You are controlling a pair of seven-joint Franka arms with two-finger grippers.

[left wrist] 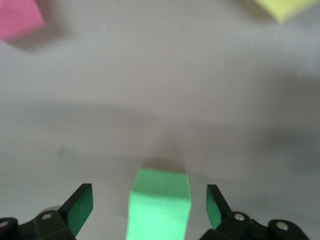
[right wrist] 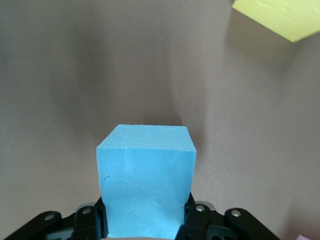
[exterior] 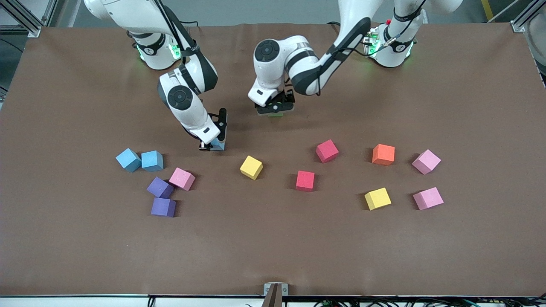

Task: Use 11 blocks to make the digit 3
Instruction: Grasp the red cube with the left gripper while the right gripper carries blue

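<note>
Brown desk (exterior: pixel 469 106), frame centre: left gripper (left wrist: pixel 149 210) wide over green block (left wrist: pixel 159 205); right gripper (right wrist: pixel 145 220) clamps blue block (right wrist: pixel 146 180). Light, squashy foam; grip flat sides.

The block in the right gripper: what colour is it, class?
Light blue. The block shows best in the right wrist view, clamped in the right gripper.

A brown matte surface (exterior: pixel 426 256) fills the front view under even light. Grey floor (exterior: pixel 264 10) shows past its top edge, aluminium frame posts (exterior: pixel 25 19) at the upper corners.
</note>
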